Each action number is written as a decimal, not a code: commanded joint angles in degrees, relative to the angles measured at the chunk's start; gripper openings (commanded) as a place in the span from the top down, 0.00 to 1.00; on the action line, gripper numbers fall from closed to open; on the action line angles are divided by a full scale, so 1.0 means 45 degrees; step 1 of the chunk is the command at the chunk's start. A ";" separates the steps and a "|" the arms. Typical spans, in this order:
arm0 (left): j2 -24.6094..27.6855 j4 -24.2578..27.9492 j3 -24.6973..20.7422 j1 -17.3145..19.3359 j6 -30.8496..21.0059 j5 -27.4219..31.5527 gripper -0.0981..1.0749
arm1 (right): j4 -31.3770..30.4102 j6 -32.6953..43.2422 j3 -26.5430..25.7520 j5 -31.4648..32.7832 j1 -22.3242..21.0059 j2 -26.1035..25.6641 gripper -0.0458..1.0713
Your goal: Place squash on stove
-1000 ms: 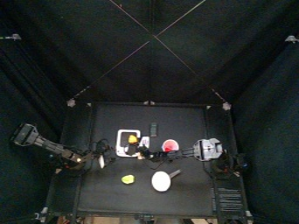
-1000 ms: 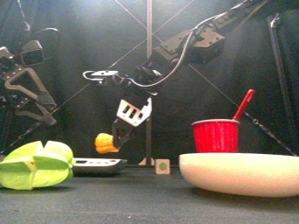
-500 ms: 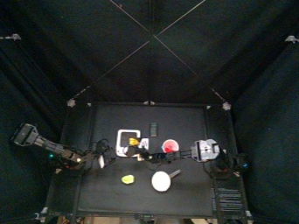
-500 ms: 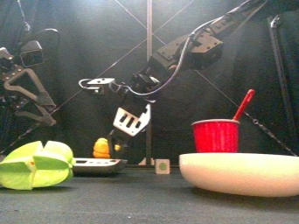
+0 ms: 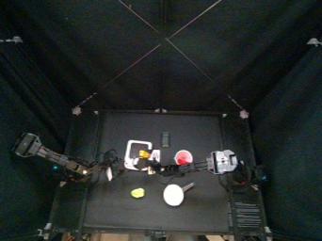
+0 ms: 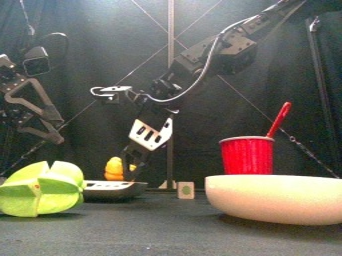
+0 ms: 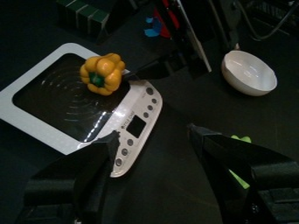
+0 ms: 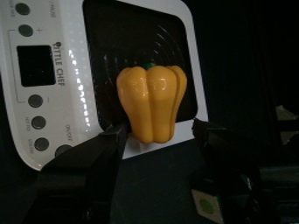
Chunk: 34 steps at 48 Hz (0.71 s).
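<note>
The small yellow-orange squash [image 6: 115, 169] lies on the dark top of the white stove [image 6: 115, 189], free of both grippers. The right wrist view shows the squash [image 8: 152, 101] on the stove [image 8: 47, 61] just beyond my open right gripper [image 8: 158, 162]. In the front view my right gripper [image 6: 150, 133] hangs open a little above and to the right of the squash. My left gripper [image 7: 163, 175] is open and empty, back from the stove [image 7: 47, 79] and the squash [image 7: 101, 73]. In the top view the right gripper [image 5: 153, 162] is over the stove [image 5: 134, 146] and the left gripper [image 5: 111, 172] is to its left front.
A yellow-green lump [image 6: 40, 188] lies at the front left. A white round pan [image 6: 274, 197] stands at the front right, with a red cup [image 6: 247, 155] holding a red stick behind it. A small white tag [image 6: 186, 189] stands by the stove.
The right gripper lowered the squash onto the stove, let go of it and has drawn back a little. The left arm has hardly moved.
</note>
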 commanded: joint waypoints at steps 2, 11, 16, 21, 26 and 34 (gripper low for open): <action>0.0039 0.0039 -0.0137 0.0000 0.0020 -0.0039 0.09 | 0.0273 0.0000 0.0098 -0.0254 0.0078 -0.1055 0.11; 0.0039 0.0078 -0.0137 0.0059 0.0020 -0.0059 0.09 | 0.0391 0.0078 0.0566 -0.0645 0.0039 -0.1719 0.11; 0.0039 0.0078 -0.0137 0.0117 0.0039 -0.0059 0.09 | 0.0430 0.0117 0.0742 -0.0664 0.0020 -0.1973 0.11; 0.0020 0.0098 -0.0137 0.0215 0.0039 -0.0059 0.09 | 0.0664 0.0137 0.0879 -0.0664 0.0000 -0.2246 0.11; 0.0020 0.0156 -0.0137 0.0293 0.0078 -0.0059 0.09 | 0.1211 0.0156 0.1016 -0.0684 -0.0059 -0.2578 0.11; 0.0020 0.0605 -0.0137 0.0547 0.0039 -0.0059 0.09 | 0.2305 0.0156 0.1523 -0.1191 -0.0195 -0.3477 0.11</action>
